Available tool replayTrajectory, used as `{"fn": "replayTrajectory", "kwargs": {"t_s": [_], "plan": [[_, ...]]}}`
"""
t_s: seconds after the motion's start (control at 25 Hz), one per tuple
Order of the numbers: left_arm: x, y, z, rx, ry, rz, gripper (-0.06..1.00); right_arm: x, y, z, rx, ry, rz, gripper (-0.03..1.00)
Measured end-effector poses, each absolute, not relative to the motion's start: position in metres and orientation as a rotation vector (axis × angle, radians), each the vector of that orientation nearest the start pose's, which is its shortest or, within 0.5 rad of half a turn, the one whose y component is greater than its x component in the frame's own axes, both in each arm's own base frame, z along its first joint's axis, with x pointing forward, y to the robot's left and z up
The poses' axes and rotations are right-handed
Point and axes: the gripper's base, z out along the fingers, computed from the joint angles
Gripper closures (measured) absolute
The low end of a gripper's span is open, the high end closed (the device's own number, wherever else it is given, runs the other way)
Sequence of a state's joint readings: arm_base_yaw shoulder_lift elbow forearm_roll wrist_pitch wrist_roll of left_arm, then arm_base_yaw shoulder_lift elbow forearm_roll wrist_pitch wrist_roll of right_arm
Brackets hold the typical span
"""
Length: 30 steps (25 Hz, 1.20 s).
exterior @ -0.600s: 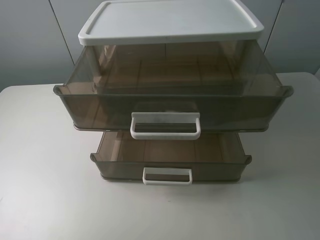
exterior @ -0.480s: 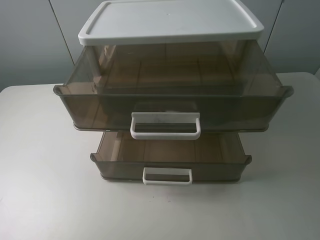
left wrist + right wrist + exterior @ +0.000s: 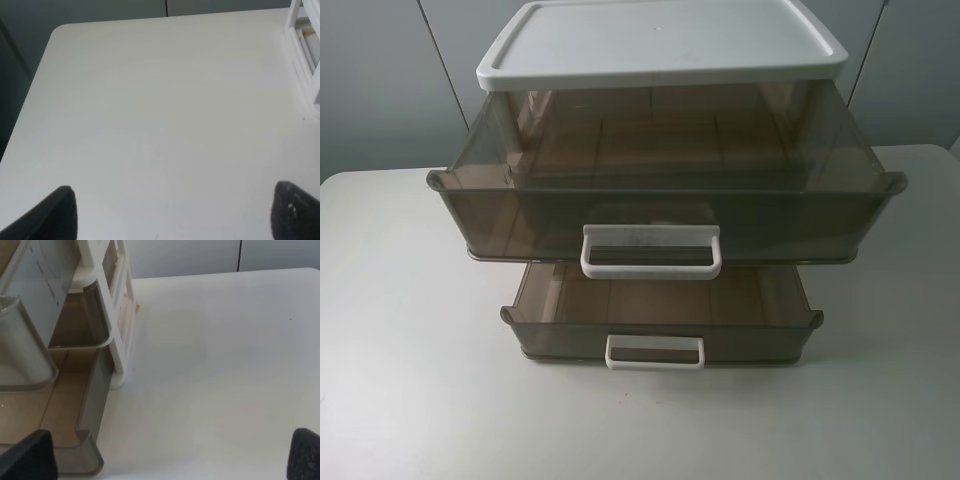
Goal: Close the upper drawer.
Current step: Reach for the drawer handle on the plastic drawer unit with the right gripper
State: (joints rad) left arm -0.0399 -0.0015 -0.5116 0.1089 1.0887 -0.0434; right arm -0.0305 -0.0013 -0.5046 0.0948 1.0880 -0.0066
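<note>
The upper drawer (image 3: 665,215) is smoky translucent plastic with a wide white loop handle (image 3: 651,250). It is pulled far out of the white-topped cabinet (image 3: 660,45) at the table's middle back. Its rounded near corner shows in the right wrist view (image 3: 22,350). Neither gripper shows in the exterior high view. My left gripper (image 3: 175,215) is open over bare table, left of the cabinet's white frame (image 3: 302,55). My right gripper (image 3: 167,460) is open over the table, right of the cabinet, and holds nothing.
A shallower lower drawer (image 3: 660,320) with flared corner lips and a small white handle (image 3: 654,351) is also pulled out under the upper one; it also shows in the right wrist view (image 3: 90,410). The white table (image 3: 410,380) spreads around the cabinet.
</note>
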Motion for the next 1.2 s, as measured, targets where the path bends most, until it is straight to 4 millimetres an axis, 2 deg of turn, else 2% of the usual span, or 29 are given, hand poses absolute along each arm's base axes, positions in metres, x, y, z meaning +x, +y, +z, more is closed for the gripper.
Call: {"fn": "replayTrajectory", "kwargs": {"t_s": [0.12,0.32,0.52,0.64,0.92,1.08,1.2], "plan": [[-0.008,0.009,0.279,-0.011,2.055,0.079,0.2,-0.008,0.004,0.281,0.066,2.036,0.065,0.27],[-0.008,0.009,0.279,-0.011,2.055,0.079,0.2,0.0,-0.005,0.318,0.13,1.94,-0.025,0.27],[-0.008,0.009,0.279,-0.011,2.055,0.079,0.2,0.032,-0.007,0.34,0.143,1.994,-0.039,0.27],[-0.008,0.009,0.279,-0.011,2.055,0.079,0.2,0.052,-0.002,0.351,0.105,2.015,0.033,0.27],[-0.008,0.009,0.279,-0.011,2.055,0.079,0.2,0.096,0.023,0.368,-0.216,2.11,0.157,0.27],[-0.008,0.009,0.279,-0.011,2.055,0.079,0.2,0.114,0.049,0.366,-0.434,2.155,0.24,0.27],[-0.008,0.009,0.279,-0.011,2.055,0.079,0.2,0.118,0.073,0.364,-0.602,2.165,0.314,0.27]]}}
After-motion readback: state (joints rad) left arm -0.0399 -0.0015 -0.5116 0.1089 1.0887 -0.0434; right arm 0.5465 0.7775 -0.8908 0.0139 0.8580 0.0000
